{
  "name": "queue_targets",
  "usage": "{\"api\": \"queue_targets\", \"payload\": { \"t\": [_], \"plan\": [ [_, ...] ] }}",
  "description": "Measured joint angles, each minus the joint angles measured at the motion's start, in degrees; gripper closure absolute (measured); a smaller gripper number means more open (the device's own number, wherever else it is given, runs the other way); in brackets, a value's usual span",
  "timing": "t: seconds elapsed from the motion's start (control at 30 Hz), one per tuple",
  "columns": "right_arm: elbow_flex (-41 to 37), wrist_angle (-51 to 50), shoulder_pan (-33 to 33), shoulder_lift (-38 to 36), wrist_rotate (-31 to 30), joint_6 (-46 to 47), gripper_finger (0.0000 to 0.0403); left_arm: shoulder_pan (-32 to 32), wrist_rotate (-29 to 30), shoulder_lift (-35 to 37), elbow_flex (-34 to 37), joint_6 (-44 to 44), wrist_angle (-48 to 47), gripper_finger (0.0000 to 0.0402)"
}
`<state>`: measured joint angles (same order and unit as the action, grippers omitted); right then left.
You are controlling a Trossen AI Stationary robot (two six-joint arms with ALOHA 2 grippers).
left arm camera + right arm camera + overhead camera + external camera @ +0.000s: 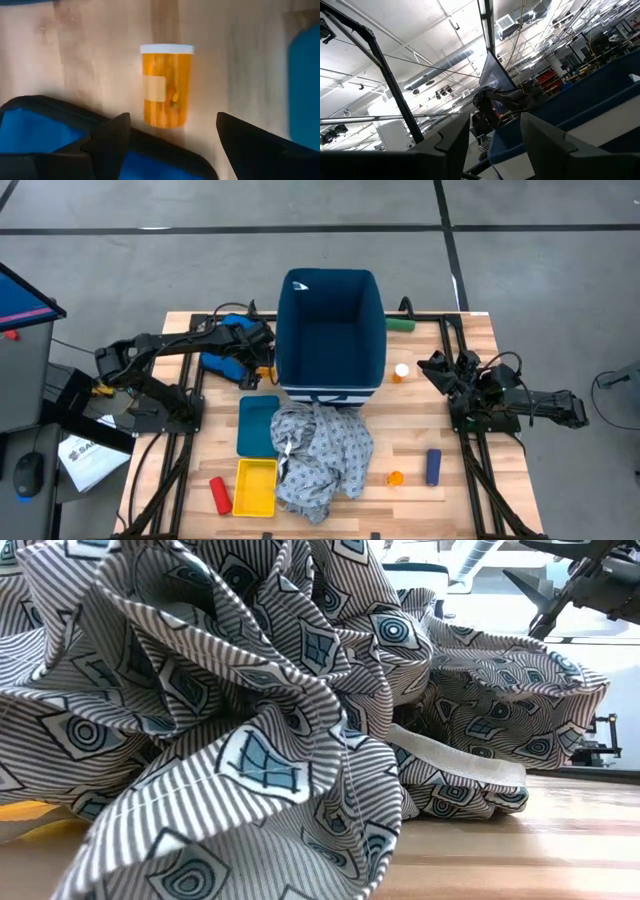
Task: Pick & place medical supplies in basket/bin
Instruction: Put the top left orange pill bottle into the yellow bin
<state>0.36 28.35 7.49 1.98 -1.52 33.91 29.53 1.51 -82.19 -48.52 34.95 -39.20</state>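
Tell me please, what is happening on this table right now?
The left pincer is open above an orange plastic pill bottle with a white cap, which lies on the wooden table beside the flat blue padded pouch. Nothing is held. The right pincer waits, raised, at the table's right side. The grey patterned cloth gown lies outside the tall navy fabric bin.

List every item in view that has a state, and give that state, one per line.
Navy bin: upright, open-topped, nothing seen inside.
Gown: crumpled on the table before the bin.
Orange pill bottle: capped, lying on the table, not held.
Left gripper: open, over the pill bottle.
Right gripper: open, empty, raised at the table's right side.
Yellow tray: empty.
Blue cylinder: lying on the table.
Red cylinder: lying on the table.
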Motion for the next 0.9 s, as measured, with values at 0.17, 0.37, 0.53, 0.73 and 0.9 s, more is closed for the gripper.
{"api": "queue_targets", "payload": {
  "t": [0.17,0.37,0.53,0.73,0.9],
  "plan": [
    [0.00,-0.01,0.00,0.00,0.00,0.04,0.0230,0.19,-0.41,0.00,3.98,0.42,4.76,0.0114],
    [0.00,-0.06,0.00,0.00,-0.01,0.16,0.0230,0.16,-0.54,-0.15,7.50,0.18,8.83,0.0114],
    [0.00,-0.64,0.02,0.00,-0.02,0.17,0.0230,0.16,-0.57,-0.14,10.49,-0.73,12.31,0.0114],
    [0.00,-1.02,0.02,0.00,-0.46,0.20,0.0230,0.14,-0.43,-0.11,12.42,-3.56,18.73,0.0121],
    [0.00,-1.14,0.02,0.00,-0.66,0.20,0.0230,1.15,-0.39,-0.09,12.44,-7.62,19.54,0.0121]
  ]
}}
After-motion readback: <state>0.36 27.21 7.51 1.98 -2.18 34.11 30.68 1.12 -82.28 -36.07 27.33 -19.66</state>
